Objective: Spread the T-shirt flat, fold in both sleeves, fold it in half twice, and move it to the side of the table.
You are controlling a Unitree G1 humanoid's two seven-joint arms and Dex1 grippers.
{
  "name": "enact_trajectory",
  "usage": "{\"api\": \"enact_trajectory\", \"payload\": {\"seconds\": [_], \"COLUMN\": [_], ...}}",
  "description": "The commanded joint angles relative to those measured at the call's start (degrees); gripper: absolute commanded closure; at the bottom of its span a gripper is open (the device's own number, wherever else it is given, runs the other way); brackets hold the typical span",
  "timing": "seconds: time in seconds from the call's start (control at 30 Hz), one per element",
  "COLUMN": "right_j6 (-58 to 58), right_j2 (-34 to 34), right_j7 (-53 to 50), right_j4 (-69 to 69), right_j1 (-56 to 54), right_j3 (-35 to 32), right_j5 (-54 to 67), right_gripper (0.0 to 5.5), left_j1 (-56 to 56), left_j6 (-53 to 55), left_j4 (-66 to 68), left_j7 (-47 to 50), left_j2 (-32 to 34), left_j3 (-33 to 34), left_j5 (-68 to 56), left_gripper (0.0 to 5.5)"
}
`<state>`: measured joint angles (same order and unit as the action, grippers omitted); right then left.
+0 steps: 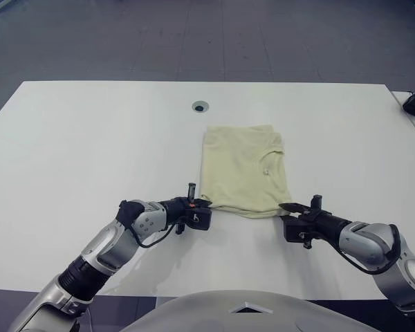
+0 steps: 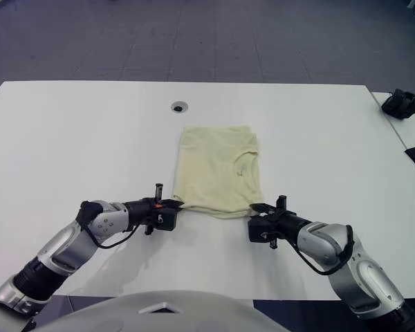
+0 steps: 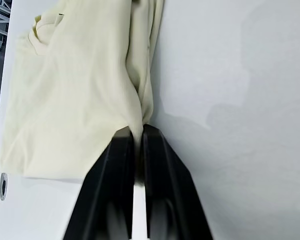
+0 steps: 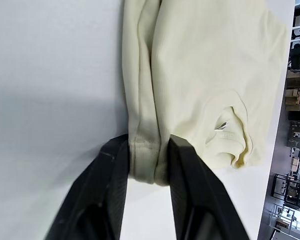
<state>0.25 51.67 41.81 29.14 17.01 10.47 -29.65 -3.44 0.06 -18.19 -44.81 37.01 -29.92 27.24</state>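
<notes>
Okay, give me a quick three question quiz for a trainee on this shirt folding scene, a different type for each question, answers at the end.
1. Multiple choice: where do the left gripper and right gripper grip the T-shirt? A, its far edge; B, its two near corners; C, its neck opening.
2. True or false: the T-shirt lies fully spread, both sleeves out.
3. Short answer: on which side of the folded T-shirt, the robot's left or right, does the collar lie?
Key: 1 B. 2 False; it is folded into a nearly square shape. 3 Right.
</notes>
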Motion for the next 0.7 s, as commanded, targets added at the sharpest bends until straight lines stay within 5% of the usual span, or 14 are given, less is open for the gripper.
{"api": "enact_trajectory", "payload": {"seconds": [0.03,0.7], "right_j6": [-0.7,14.2], "right_j2": [-0.6,5.9], "right_j7": [1.6,21.7], "right_j4": [-1.4,9.0], "right_j1": [-3.3,3.5], "right_j3": [0.2,-6.8], "right_j5": [1.7,32.2], "right_gripper": [5.09,5.35], "left_j1": [3.5,8.2], "left_j6": [2.2,29.5], "left_j4": [0.4,-18.3], "left_j7": [-4.3,-25.6], "left_j2": [3.3,14.5], "left_j3": [0.0,11.7], "left_j5": [-0.9,-33.3], "left_gripper": [5.42,5.42]}}
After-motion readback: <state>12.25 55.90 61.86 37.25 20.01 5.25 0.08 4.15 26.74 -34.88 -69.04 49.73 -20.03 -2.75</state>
